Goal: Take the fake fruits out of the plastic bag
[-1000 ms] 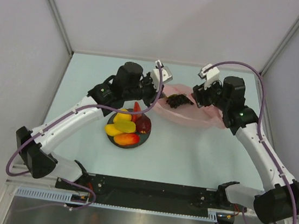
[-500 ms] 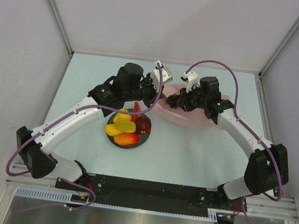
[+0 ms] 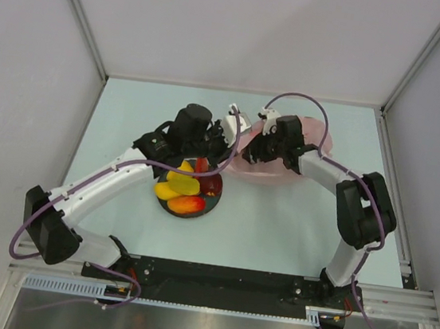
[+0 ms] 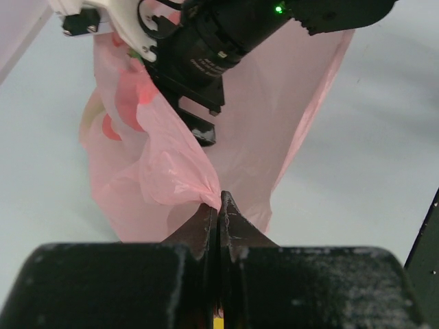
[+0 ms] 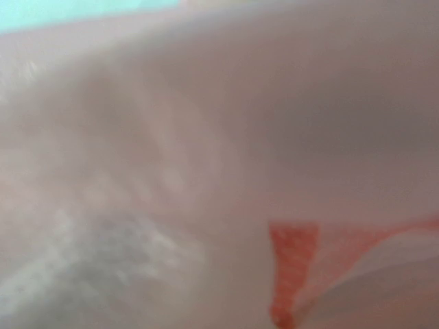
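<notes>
Top view: my left gripper [image 3: 231,142], just left of centre, is clamped on the left end of the bag [image 3: 319,144]; the bag lies on the table [image 3: 293,222] with its long axis running left to right across the upper middle. My right gripper [image 3: 252,150] is pushed in at that same left end, just beside the left one; from here I cannot tell whether its jaws are parted. The fruits [image 3: 184,186] I can see sit heaped on the plate [image 3: 208,208], lower left of the bag and under my left wrist; no fruit shows in the bag.

Left wrist view: my left fingers [image 4: 208,223] meet at lower centre, pinched tight on a gathered fold of the bag [image 4: 274,123], which hangs away from them toward the top of the frame. My right gripper [image 4: 199,120] comes down from the upper middle against the pink plastic; its jaws do not show plainly. Red patches at upper left may be print [image 4: 127,92] or fruit; I cannot say which.

Right wrist view: blurred pink bag [image 5: 171,137] fills the frame, with a red mark at lower right and a sliver of table [image 5: 41,14] at upper left; no fingers and no fruit appear.

By my judgement, anything left lies near the bag's left end, at my right gripper's fingers; the right hand is nearer the inside, while the left holds the edge up for it.
</notes>
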`<state>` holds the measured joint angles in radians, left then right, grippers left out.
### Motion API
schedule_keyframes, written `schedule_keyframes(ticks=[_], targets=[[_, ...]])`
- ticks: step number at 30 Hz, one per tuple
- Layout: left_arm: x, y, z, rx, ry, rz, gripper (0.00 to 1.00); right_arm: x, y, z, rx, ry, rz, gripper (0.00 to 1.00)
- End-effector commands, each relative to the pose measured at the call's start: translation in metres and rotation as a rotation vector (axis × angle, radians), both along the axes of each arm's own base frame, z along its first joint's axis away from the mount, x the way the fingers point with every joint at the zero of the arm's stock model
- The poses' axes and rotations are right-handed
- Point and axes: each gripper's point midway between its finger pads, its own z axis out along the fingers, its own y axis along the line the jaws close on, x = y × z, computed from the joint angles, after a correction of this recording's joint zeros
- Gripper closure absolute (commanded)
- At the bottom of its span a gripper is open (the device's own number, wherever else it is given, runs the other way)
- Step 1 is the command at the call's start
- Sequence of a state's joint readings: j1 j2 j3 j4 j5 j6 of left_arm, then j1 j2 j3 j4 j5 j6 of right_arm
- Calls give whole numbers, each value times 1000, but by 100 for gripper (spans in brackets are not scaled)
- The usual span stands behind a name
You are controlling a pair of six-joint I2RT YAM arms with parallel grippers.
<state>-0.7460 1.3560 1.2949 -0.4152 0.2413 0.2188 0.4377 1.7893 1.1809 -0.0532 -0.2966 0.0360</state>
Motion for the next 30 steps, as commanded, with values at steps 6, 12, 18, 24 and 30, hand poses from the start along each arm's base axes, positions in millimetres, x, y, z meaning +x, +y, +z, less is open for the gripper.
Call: schedule_keyframes(ticks=[6,12,18,24,30], targets=[[-3,-8,8,-14,-14,-41,100,57,28,14,65,-138,-57,14],[-1,-18,16,-29,2,-66,100,93,39,4,44,-206,-86,10],[6,-28,22,-35,9,-78,100,134,49,-15,17,-200,-117,8],[13,-25,25,-17,-4,-50,100,158,41,-60,-90,-50,-174,21],[23,-26,22,-8,-17,-19,100,149,26,-51,-51,-28,-122,62]])
